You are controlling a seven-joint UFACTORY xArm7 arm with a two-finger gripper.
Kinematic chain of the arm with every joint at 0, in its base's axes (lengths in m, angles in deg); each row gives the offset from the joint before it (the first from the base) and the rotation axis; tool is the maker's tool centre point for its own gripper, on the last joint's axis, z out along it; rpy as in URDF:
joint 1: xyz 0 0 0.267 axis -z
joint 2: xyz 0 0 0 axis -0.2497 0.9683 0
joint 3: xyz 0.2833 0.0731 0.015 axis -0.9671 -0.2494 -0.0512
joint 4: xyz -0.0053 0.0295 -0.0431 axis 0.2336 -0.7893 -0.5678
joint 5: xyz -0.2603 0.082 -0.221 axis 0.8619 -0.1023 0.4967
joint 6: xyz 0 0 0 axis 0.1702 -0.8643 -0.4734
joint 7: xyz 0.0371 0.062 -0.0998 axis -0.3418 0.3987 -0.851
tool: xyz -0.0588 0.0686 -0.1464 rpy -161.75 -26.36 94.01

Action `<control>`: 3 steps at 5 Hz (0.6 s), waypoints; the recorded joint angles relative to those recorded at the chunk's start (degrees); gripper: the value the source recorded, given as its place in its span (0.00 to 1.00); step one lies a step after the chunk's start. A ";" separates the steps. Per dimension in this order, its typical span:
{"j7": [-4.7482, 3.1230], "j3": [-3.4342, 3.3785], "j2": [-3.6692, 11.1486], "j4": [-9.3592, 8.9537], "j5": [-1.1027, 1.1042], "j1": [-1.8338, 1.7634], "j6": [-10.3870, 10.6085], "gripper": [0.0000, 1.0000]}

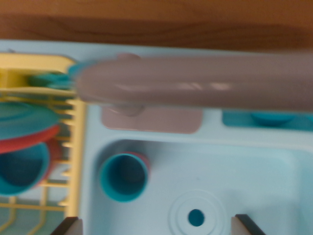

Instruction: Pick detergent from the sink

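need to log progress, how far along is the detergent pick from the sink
Done: nothing yet by the look of it. The pincer is open and empty, only its two fingertips showing at the bottom edge. In hand: it hangs over the sink basin near the drain. Left: the whole grasp and lift. Only a teal cup shows in the basin; no detergent bottle I can identify in this blurred view.

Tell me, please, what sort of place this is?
Probably a toy kitchen sink unit: a pale blue basin with a drain, a grey faucet above it, and a yellow dish rack holding plates beside it.
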 joint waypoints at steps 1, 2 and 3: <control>0.00 0.00 0.00 0.00 0.00 0.00 0.00 0.00; -1.36 0.62 0.21 -2.61 -0.24 0.59 2.70 0.00; -1.36 0.62 0.21 -2.61 -0.24 0.59 2.70 0.00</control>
